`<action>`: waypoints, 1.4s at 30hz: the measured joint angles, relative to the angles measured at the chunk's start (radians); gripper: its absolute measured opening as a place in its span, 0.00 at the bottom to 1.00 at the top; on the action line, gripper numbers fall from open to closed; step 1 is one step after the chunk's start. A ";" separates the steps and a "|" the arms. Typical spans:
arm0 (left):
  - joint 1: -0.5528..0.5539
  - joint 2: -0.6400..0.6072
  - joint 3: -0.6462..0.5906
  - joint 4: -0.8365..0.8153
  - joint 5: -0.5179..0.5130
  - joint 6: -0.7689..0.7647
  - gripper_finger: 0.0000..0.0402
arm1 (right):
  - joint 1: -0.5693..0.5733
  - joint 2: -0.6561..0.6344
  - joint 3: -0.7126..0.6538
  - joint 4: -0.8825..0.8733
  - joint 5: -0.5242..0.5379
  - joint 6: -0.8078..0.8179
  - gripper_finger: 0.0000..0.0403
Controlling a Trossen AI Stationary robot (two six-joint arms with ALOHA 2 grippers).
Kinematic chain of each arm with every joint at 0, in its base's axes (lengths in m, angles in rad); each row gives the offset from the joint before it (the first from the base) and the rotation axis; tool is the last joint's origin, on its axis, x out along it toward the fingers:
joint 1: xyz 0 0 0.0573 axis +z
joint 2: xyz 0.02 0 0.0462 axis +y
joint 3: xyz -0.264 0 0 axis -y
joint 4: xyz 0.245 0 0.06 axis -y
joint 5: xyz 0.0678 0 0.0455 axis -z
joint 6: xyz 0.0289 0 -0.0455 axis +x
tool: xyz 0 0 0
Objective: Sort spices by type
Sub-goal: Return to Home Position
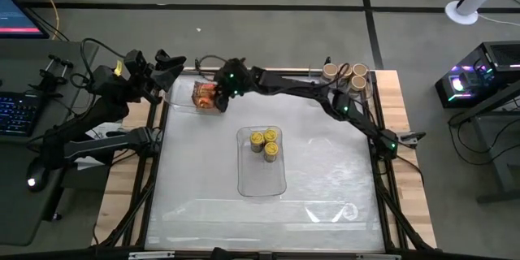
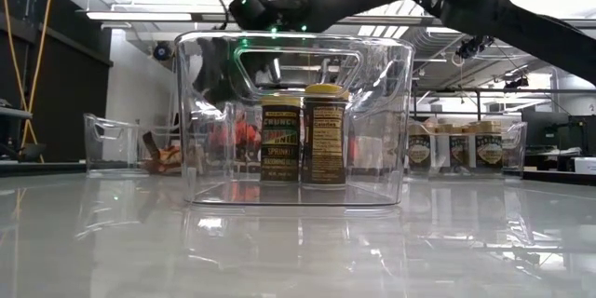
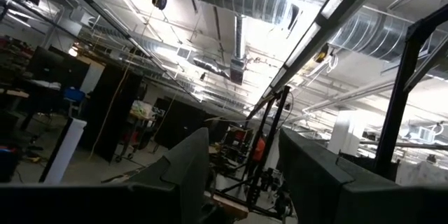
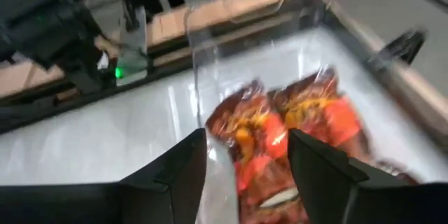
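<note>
High view: the right gripper (image 1: 218, 100) hangs over the clear tray (image 1: 180, 97) at the bench's (image 1: 325, 187) far-left corner, its arm stretched across from the right edge. In the right wrist view the jaws stand apart and hold nothing, with the orange-red packets (image 4: 308, 119) lying in a crumpled heap in the tray beneath them.

The left gripper (image 1: 171, 63) is raised at the bench's left edge, just beside that far-left corner. The left wrist view shows it tilted up toward the ceiling, jaws parted and empty.

At the bench's middle a second clear tray, the middle tray (image 1: 244, 180), holds three yellow-lidded jars (image 1: 265, 140) – upright and bunched together toward its far end. The low view shows two of them side by side behind the tray's front wall.

Beige-lidded jars (image 1: 345, 71) stand grouped at the far-right corner. The low view shows them upright in a row inside a third tray (image 2: 515, 149).
</note>
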 joint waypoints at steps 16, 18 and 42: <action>0.003 0.050 0.001 -0.410 -0.146 0.114 0.37 | -0.115 -0.250 0.002 -0.234 -0.002 -0.156 0.03; 0.003 0.112 0.022 -0.508 -0.114 0.170 0.34 | -0.132 -0.297 0.003 -0.340 0.016 -0.178 0.04; -0.211 -0.017 -0.458 0.221 -0.205 0.164 0.00 | 0.035 -1.586 -1.174 -0.462 0.200 0.442 0.00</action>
